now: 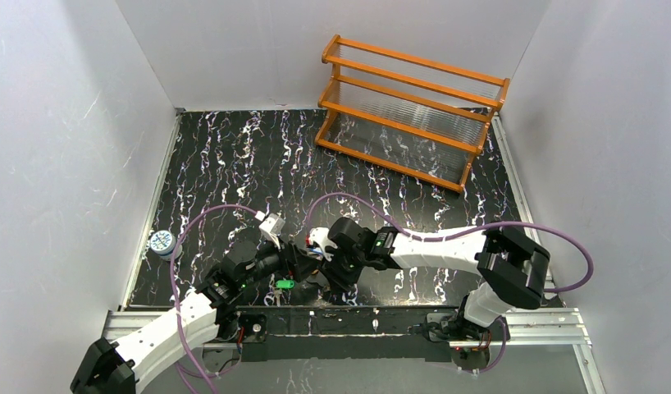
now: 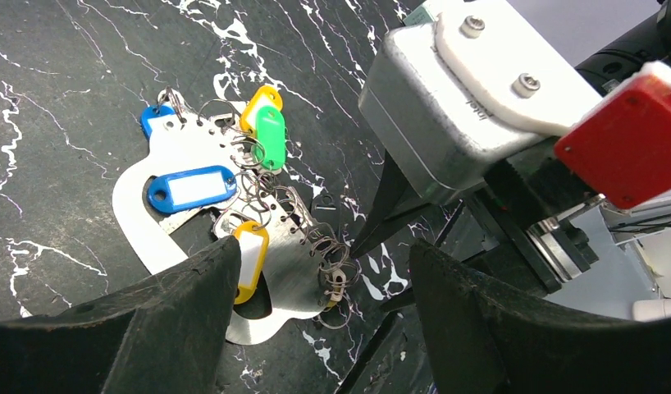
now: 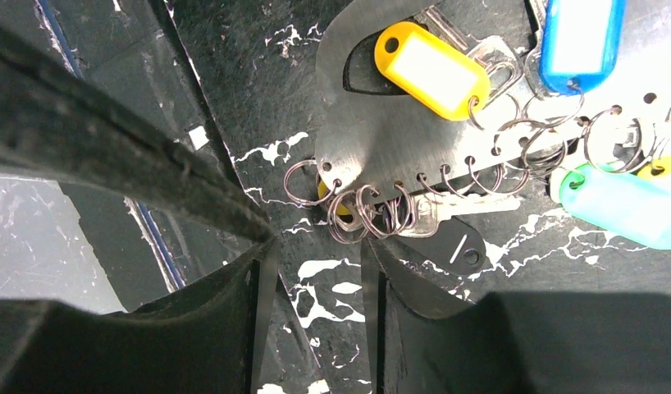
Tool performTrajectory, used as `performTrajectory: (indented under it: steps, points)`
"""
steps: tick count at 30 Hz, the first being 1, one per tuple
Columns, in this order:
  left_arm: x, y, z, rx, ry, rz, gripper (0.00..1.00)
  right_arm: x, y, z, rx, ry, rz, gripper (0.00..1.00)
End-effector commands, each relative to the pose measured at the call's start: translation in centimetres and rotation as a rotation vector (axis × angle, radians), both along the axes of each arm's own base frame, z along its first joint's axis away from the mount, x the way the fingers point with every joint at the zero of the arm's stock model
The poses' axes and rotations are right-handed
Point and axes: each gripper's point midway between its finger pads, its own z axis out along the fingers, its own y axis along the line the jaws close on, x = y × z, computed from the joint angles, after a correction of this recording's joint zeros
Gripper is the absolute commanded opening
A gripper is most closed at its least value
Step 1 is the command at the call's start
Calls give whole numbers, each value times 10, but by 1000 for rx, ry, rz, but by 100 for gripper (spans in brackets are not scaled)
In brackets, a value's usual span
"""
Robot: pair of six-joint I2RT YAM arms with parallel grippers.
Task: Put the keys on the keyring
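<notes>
Entry 1: left gripper (image 2: 324, 246). It hangs over one end of the keyring. Its two black fingers (image 2: 176, 328) are spread wide and grip nothing.

Entry 2: right gripper (image 3: 316, 246). It comes in from the right of the keyring with its jaws parted part-way, and only bare table shows in the gap. Its tips sit just beside the keyring's edge; we cannot tell whether they touch it.

Entry 3: keyring (image 3: 373, 131), a flat, irregularly shaped plate of pale silvery metal. It lies flat on the black, white-veined marble-pattern table (image 1: 234, 164), beneath where the two grippers meet. Small wire split rings (image 3: 353, 215) are threaded through holes along its edge.

Entry 4: keys (image 3: 480, 203), small metal ones with coloured plastic tags.
- A yellow tag (image 2: 248, 261) lies over the keyring's oval cut-out.
- A long blue tag (image 2: 191, 189) lies on its middle.
- A green tag (image 2: 271, 138) overlaps a second yellow one.
- A dark teardrop head (image 3: 457, 246) lies on the table just beside its ringed edge.

Entry 5: small round blue-white can (image 1: 162, 242), well to the left of the keyring.

Entry 6: orange wooden slatted rack (image 1: 410, 107), well beyond the keyring, to the right.
</notes>
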Motion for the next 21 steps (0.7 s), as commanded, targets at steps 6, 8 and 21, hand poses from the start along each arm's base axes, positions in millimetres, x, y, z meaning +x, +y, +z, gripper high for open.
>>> performTrajectory:
  steps: [6, 8, 21]
  points:
    - [-1, -4, 10, -30, -19, -20, 73, 10, 22, 4, 38, -84, 17, 44]
    - [-1, -4, 10, -34, -18, -20, 73, 11, 22, 2, 27, -112, 15, 43]
    - [-1, -4, 14, -34, -28, -21, 72, 32, 19, 13, 4, -330, -75, 9]
